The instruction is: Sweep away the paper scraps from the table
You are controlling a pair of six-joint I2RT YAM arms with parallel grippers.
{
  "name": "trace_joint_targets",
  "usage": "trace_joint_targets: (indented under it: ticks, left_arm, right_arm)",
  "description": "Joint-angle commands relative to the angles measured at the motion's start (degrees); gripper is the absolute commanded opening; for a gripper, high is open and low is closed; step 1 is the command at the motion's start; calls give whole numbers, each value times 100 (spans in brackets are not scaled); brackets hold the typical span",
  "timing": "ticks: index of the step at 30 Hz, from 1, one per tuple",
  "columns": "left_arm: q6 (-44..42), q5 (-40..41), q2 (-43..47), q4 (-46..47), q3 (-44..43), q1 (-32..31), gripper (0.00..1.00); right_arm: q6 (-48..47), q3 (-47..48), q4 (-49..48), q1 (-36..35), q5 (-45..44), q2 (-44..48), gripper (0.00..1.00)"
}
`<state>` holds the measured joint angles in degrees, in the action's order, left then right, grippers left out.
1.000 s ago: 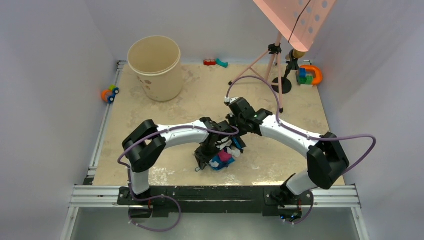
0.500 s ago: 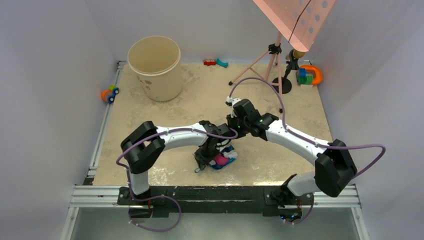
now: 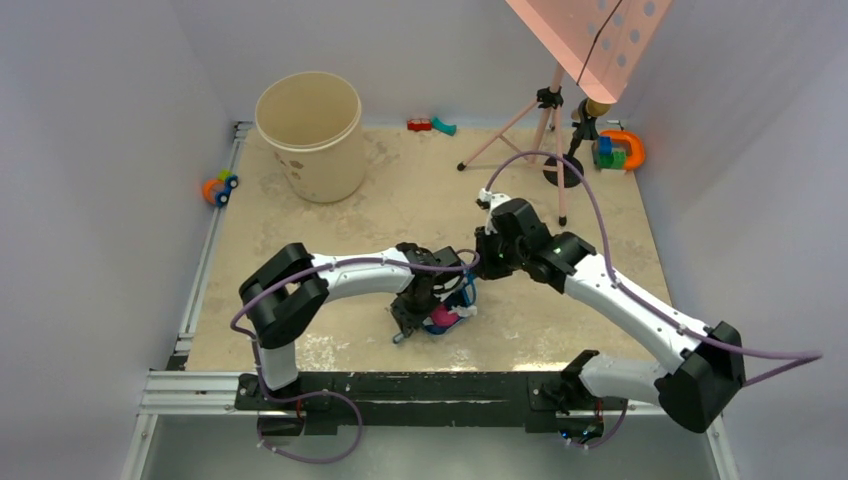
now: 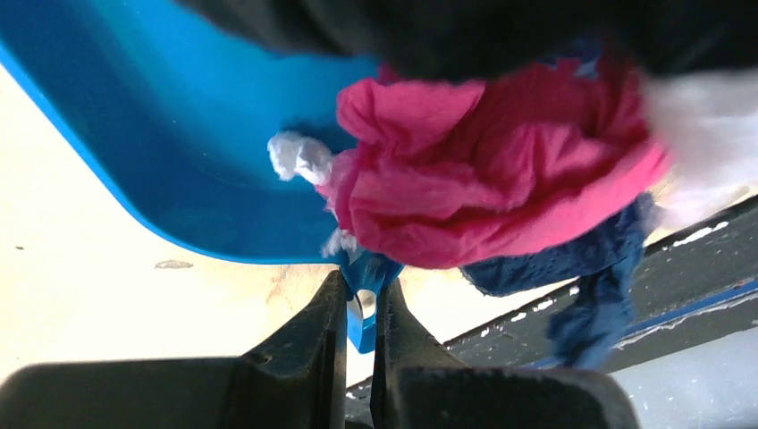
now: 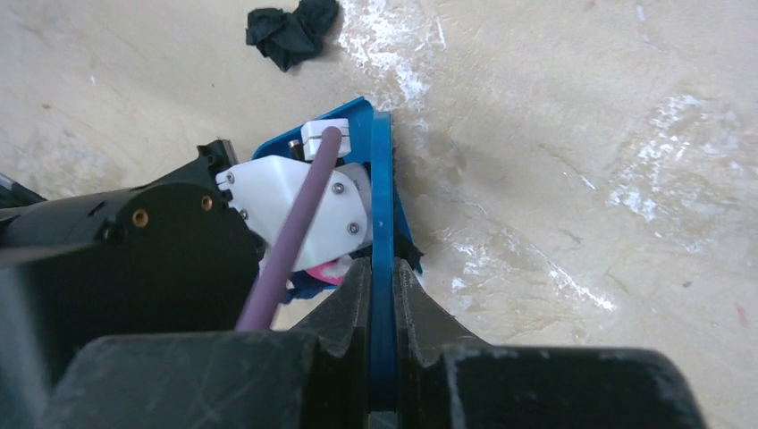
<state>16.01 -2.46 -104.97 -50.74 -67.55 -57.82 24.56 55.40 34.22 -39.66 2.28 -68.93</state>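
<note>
In the top view my left gripper is shut on the handle of the blue dustpan near the front middle of the table. In the left wrist view the gripper pinches the handle tab, and the dustpan holds paper scraps: a pink wad, a navy scrap and a small white bit. My right gripper is shut on the flat blue brush handle, right beside the dustpan; the bristles are hidden. A black scrap lies loose on the table.
A beige bucket stands at the back left. A pink tripod stand and coloured toys are at the back right, small toys at the back edge, and a toy car on the left rail. The grey front rail runs along the near edge.
My right arm has risen and its gripper has lifted the brush. The white and pink scraps now sit deeper in the dustpan. The left gripper has barely moved.
</note>
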Motion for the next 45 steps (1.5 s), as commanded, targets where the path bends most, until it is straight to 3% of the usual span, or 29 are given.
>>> trace_joint_targets:
  ticks: [1, 6, 21, 36, 45]
  left_arm:
    - [189, 272, 96, 543, -3, 51, 0]
    - [233, 272, 356, 495, 14, 47, 0]
    - [548, 143, 761, -274, -503, 170, 0]
    - [345, -879, 1455, -1354, -1260, 1166, 0]
    - [-48, -1016, 1114, -2823, -3246, 2196, 0]
  right_arm:
    - [282, 259, 86, 331, 164, 562, 0]
    - [384, 205, 86, 654, 15, 1029, 0]
    - [1163, 149, 795, 714, -2410, 2283, 0]
    - [1082, 51, 853, 715, -2419, 2576, 0]
    - [1060, 40, 790, 716, -2198, 2704, 0]
